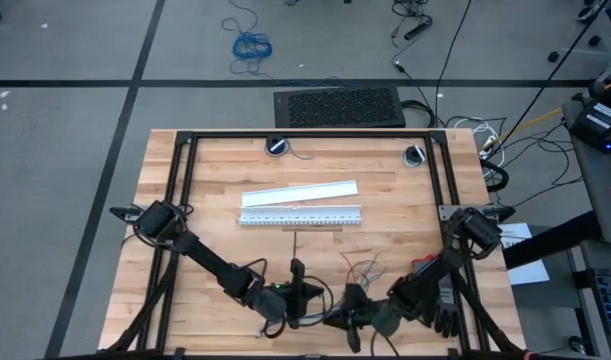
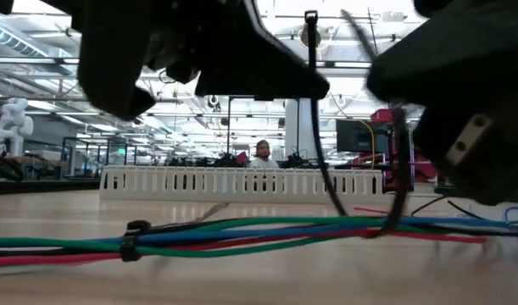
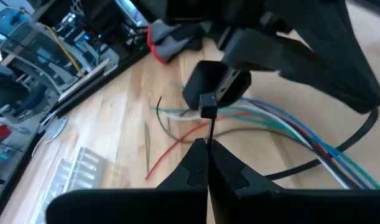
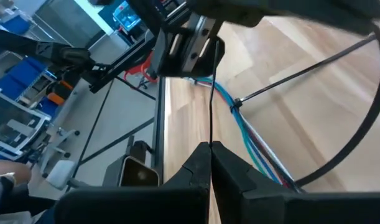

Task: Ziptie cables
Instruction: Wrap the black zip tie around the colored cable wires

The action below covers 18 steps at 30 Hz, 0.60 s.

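Near front edge of wooden bench [image 1: 215,200]: left gripper [image 3: 208,144] and right gripper [image 4: 211,147] close together, each clenched on one thin black ziptie [image 3: 209,127]. Below them, the cables [image 2: 267,230], a blue, green, red and grey bundle, flat on the bench, cinched by another ziptie [image 2: 133,240]. Farther back, a white slotted strip [image 1: 300,216] lying crosswise.

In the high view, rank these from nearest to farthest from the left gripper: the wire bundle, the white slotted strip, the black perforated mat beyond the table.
From the left gripper, at the table's near edge:
1. Wire bundle, just to its right, near the right gripper.
2. White slotted strip, mid-table, farther back.
3. Black perforated mat, on the floor past the table's far edge.
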{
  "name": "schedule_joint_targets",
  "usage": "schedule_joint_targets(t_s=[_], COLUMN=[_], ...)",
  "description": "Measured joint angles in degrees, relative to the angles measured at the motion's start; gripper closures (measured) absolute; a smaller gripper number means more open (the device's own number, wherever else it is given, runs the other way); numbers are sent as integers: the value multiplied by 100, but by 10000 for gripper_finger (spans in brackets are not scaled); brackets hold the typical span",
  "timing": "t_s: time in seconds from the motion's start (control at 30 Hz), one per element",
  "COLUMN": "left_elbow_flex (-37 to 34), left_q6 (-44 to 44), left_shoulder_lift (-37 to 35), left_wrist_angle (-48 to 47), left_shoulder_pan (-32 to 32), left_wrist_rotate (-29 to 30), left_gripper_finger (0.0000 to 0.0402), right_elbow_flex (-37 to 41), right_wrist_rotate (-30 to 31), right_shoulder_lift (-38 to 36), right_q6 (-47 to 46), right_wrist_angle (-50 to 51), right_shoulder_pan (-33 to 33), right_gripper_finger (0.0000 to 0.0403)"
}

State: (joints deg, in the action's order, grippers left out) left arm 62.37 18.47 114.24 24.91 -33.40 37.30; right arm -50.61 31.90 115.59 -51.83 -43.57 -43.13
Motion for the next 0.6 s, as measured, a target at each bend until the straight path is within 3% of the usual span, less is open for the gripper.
schedule_joint_targets(t_s=[0.17,0.6], left_elbow_flex=[0,0], left_q6=[-60,-16], left_shoulder_lift=[0,0], left_wrist_angle=[-435,-660], left_shoulder_pan=[-97,-215], left_wrist_rotate=[597,759], left_gripper_finger=[402,402], right_elbow_flex=[-2,-2], right_wrist_rotate=[-339,-681], right_shoulder_lift=[0,0], right_q6=[17,87], right_wrist_angle=[1,-83], right_shoulder_pan=[297,618], right_gripper_finger=[403,403])
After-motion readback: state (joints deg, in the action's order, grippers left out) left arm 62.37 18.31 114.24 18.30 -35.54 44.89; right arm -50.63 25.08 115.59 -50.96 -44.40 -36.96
